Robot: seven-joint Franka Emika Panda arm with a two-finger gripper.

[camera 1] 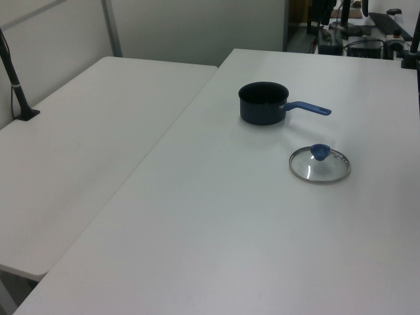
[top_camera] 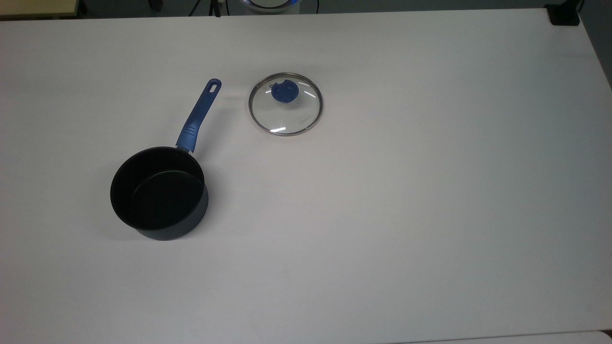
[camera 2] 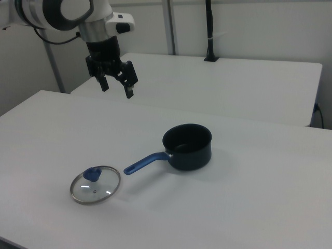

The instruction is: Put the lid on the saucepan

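Note:
The lid (top_camera: 285, 104), a clear glass disc with a metal rim and a blue knob, lies flat on the white table (top_camera: 430, 191); it also shows as the lid (camera 1: 319, 164) and the lid (camera 2: 95, 184). The saucepan (top_camera: 159, 193), dark with a black inside, stands upright with its blue handle (top_camera: 199, 114) pointing toward the lid. The saucepan (camera 1: 264, 103) and the saucepan (camera 2: 188, 147) stand uncovered. My gripper (camera 2: 116, 85) hangs high above the table in the right view, open, with nothing between its fingers, well above and behind the lid.
A second white table (camera 1: 85, 131) adjoins on the left view's left, with a black pole (camera 1: 14, 82) clamped to it. Dark equipment (camera 1: 367, 33) stands past the table's far end. A black clamp (top_camera: 563, 15) sits at the top view's upper right corner.

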